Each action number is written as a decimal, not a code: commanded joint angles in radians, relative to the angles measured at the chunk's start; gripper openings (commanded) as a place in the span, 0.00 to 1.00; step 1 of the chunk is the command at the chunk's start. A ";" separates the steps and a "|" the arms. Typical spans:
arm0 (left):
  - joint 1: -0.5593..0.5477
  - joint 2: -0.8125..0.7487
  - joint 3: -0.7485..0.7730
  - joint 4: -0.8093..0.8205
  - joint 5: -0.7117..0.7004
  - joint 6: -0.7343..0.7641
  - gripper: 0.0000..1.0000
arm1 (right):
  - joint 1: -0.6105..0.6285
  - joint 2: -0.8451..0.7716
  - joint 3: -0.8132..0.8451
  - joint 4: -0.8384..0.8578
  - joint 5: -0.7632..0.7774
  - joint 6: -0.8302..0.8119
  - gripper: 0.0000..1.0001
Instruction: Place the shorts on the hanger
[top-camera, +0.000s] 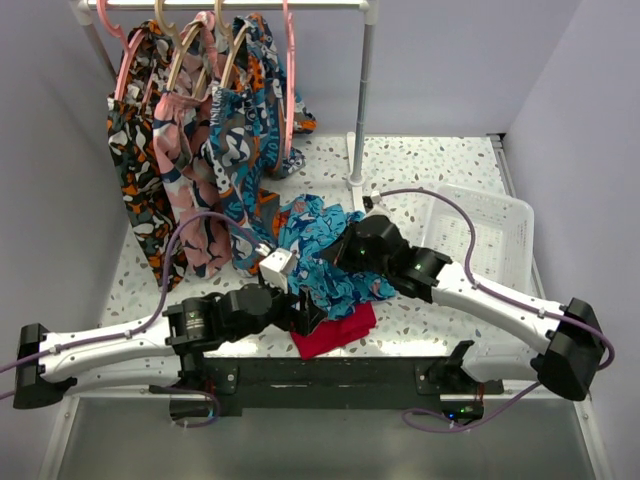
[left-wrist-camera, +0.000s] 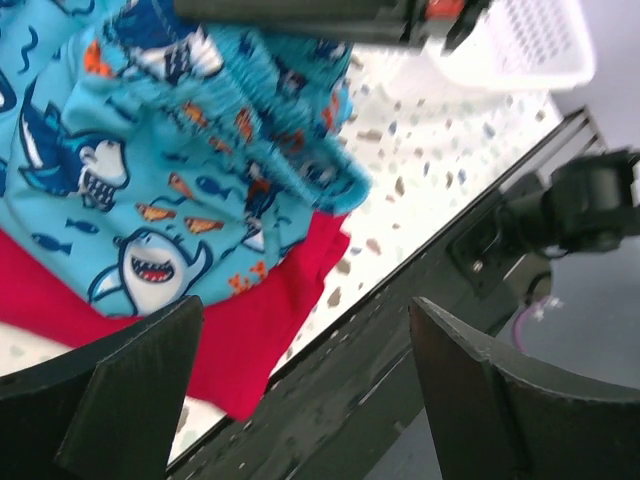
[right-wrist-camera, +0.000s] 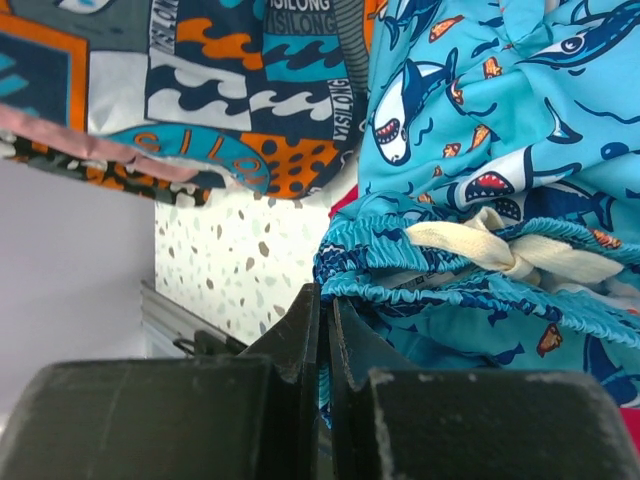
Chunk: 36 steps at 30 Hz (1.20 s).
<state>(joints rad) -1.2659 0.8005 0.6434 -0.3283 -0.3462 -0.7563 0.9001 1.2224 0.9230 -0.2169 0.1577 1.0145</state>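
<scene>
The turquoise shark-print shorts (top-camera: 312, 250) lie bunched in the middle of the table, partly over a red cloth (top-camera: 338, 330). My right gripper (top-camera: 338, 262) is shut on the elastic waistband edge of the shorts (right-wrist-camera: 480, 180), next to the cream drawstring bow (right-wrist-camera: 500, 250). My left gripper (top-camera: 303, 312) is open and empty at the near edge of the shorts (left-wrist-camera: 180, 150), above the red cloth (left-wrist-camera: 250, 330); its fingers (left-wrist-camera: 140, 385) hold nothing. A thin pink hanger (top-camera: 290, 90) hangs on the rail at the back, bare, right of the hung clothes.
Several darker patterned shorts (top-camera: 190, 170) hang on wooden hangers from the rail at the back left, and they show close by in the right wrist view (right-wrist-camera: 230, 80). The rack's white post (top-camera: 364, 100) stands behind the shorts. A white basket (top-camera: 495, 225) sits at the right.
</scene>
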 joint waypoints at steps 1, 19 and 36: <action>-0.018 -0.006 -0.024 0.210 -0.102 -0.064 0.88 | 0.022 0.022 0.066 0.073 0.123 0.099 0.00; -0.020 0.178 -0.059 0.526 -0.257 0.046 0.73 | 0.054 -0.006 0.105 -0.026 0.189 0.111 0.00; -0.020 0.240 -0.004 0.310 -0.493 -0.098 0.32 | 0.057 -0.008 0.109 -0.039 0.181 0.078 0.00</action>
<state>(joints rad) -1.2835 1.0386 0.6022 0.0971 -0.6983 -0.7723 0.9493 1.2407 1.0130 -0.2676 0.3012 1.1065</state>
